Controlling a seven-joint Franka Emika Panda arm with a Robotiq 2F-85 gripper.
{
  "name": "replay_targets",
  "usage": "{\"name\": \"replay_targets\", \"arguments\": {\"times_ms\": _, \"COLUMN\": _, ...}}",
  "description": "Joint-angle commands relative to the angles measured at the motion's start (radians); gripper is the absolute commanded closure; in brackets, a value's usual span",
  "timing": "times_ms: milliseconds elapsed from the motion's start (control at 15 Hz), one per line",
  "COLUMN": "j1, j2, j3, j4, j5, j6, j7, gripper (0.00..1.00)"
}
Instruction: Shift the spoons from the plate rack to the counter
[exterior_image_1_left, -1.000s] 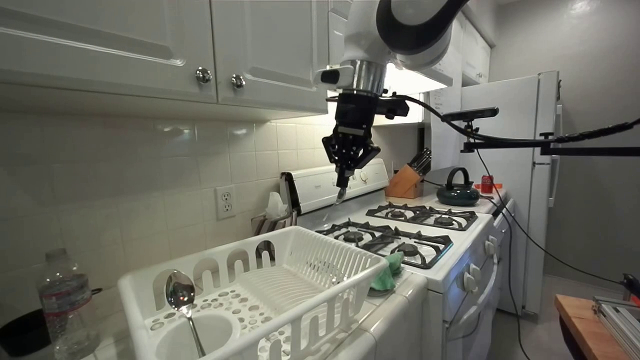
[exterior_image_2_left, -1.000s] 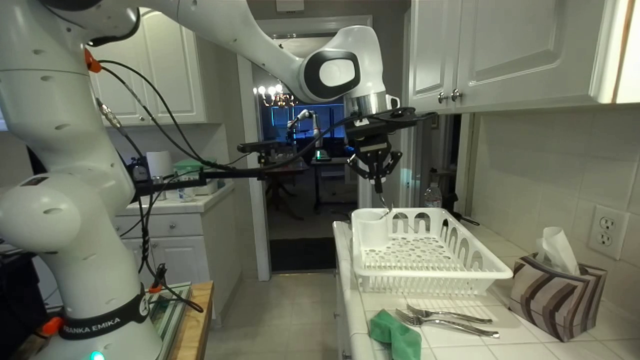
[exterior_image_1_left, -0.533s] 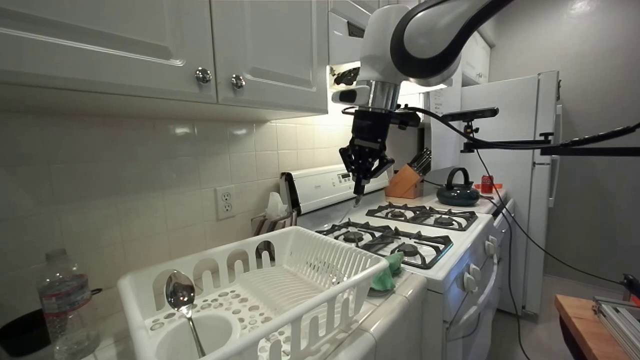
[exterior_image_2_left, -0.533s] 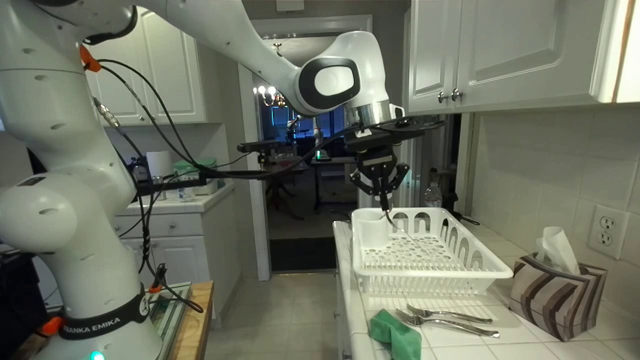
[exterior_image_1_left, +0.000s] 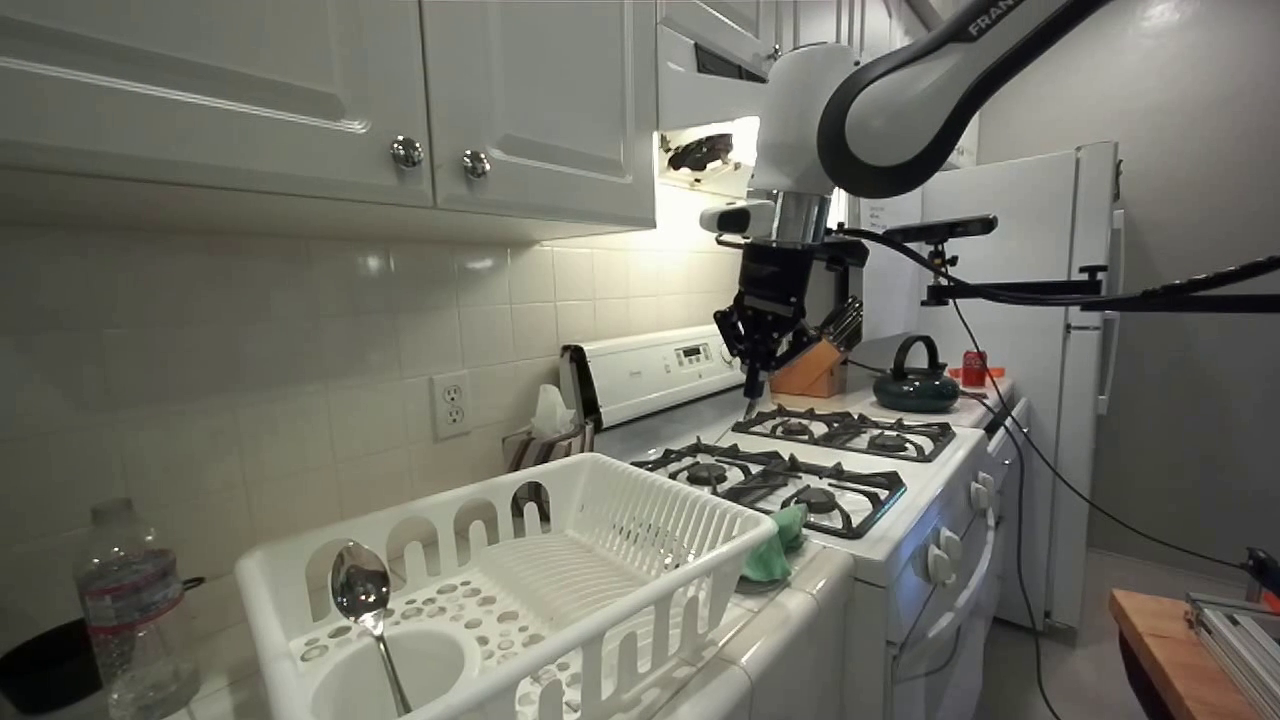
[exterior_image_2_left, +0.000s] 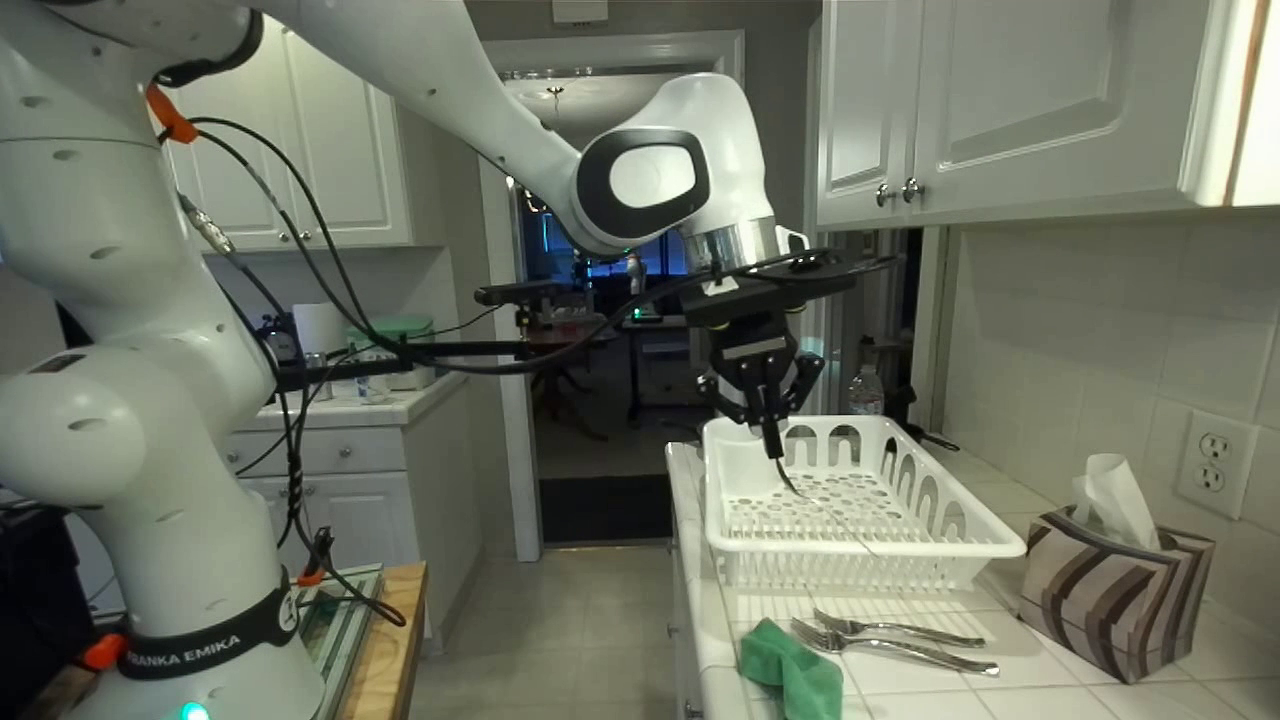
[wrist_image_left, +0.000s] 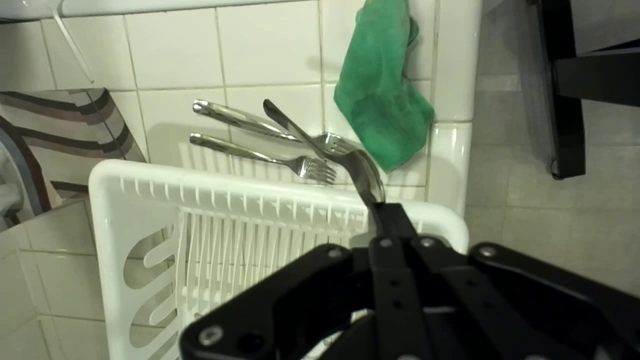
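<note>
The gripper (exterior_image_2_left: 773, 446) is pinching one spoon (wrist_image_left: 362, 175) by its bowl end, the fingers pressing on the metal with no gap showing, while the long handle is slanting down and away over the plate rack (wrist_image_left: 120, 215). In an exterior view a second spoon (exterior_image_1_left: 360, 585) is leaning bowl-up at the rack's round cup (exterior_image_1_left: 437, 660), near left, so neither is lying on the counter (wrist_image_left: 272, 50) yet. The hold is looking like the weak point: the bowl is curving and probably slick, and the handle is reaching well out, so a knock at its tip could turn the spoon or lever it loose. That knock would most likely be coming from the rim or tines, if the gripper starts lowering too soon; in an exterior view the thin end is fading into the white plastic, and I cannot tell whether it is clearing the rim. On the rack's far side in the wrist view, two forks (wrist_image_left: 302, 166) are lying beneath the handle's line, with a green cloth (wrist_image_left: 382, 100) bunching just to their right. Releasing there could leave the spoon propped across the forks, rocking or sliding; letting go too high could send it skidding.
</note>
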Motion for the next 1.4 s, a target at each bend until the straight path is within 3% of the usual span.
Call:
{"name": "replay_targets", "arguments": {"times_ms": 0, "j1": -0.013, "j2": -0.037, "j3": -0.014, "j4": -0.062, "j5": -0.044, "j6": 0.038, "j7": -0.041, "gripper": 1.00}}
{"name": "replay_targets", "arguments": {"times_ms": 667, "j1": -0.006, "j2": 0.051, "j3": -0.055, "j4": -0.089, "j5": 0.139, "j6": 0.181, "j7": -0.235, "gripper": 1.00}}
{"name": "replay_targets", "arguments": {"times_ms": 1333, "j1": -0.042, "j2": 0.179, "j3": -0.033, "j4": -0.064, "j5": 0.226, "j6": 0.202, "j7": -0.326, "gripper": 1.00}}
